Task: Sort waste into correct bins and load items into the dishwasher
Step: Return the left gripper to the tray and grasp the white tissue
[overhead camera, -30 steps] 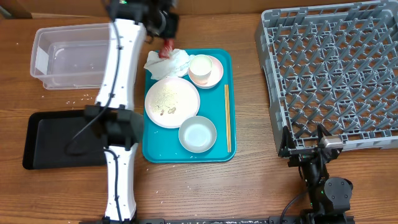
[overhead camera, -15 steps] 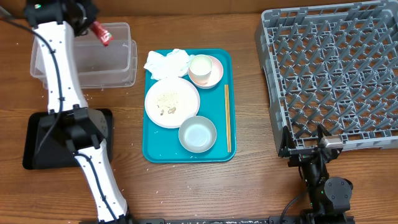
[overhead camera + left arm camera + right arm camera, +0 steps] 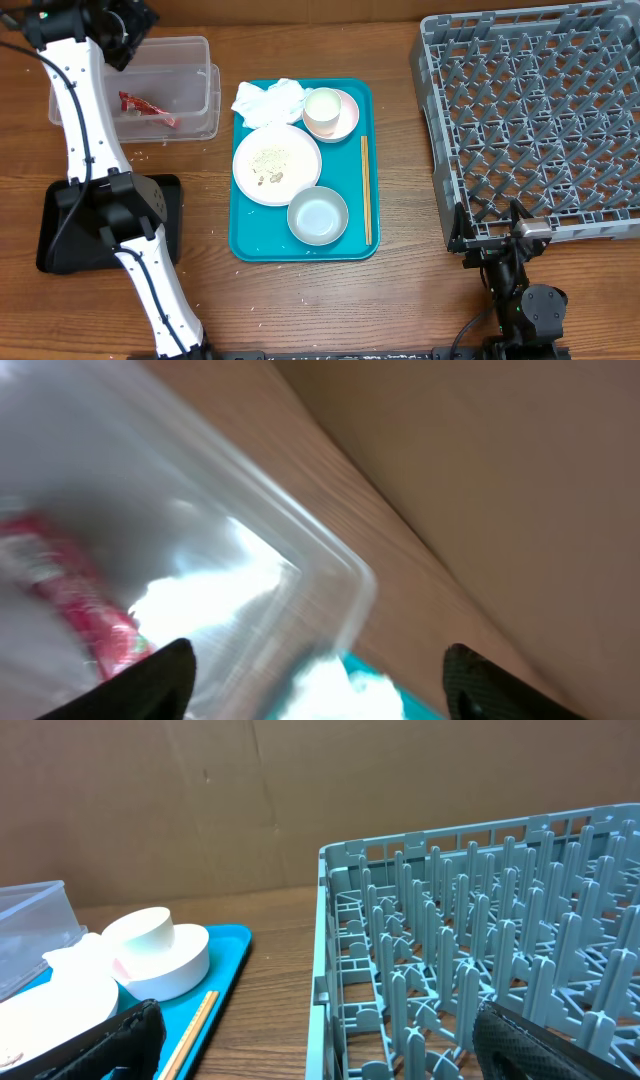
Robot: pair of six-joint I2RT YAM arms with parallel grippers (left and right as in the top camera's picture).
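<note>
At the near right of the table (image 3: 400,300), the right gripper (image 3: 497,232) sits by the near edge of the grey dish rack (image 3: 540,110), its fingers spread wide and holding nothing. The rack runs from there to the far right and has nothing between its pegs. At the near left lies the shallow black tray (image 3: 55,235), partly covered by the left arm.

In the middle is the teal tray (image 3: 372,160). The pale bowl (image 3: 318,215) is at its near end. The wooden chopsticks (image 3: 365,190) lie along its right side, side by side. Just beyond the bowl is the pale pink plate (image 3: 277,163), which carries rice grains (image 3: 268,158) and darker food scraps (image 3: 275,179). Farther back the white cup (image 3: 322,108) stands on the pink saucer (image 3: 347,118). The crumpled napkin (image 3: 268,100) is on the tray's far left corner, touching the saucer.

At the far left is the clear tub (image 3: 195,90), with the red-and-white sachet (image 3: 145,105) lying on its floor. The left gripper (image 3: 320,680) hangs over the tub's far left part. The wrist view shows its fingers well apart, released and with nothing between them. The sachet is below them and blurred.
</note>
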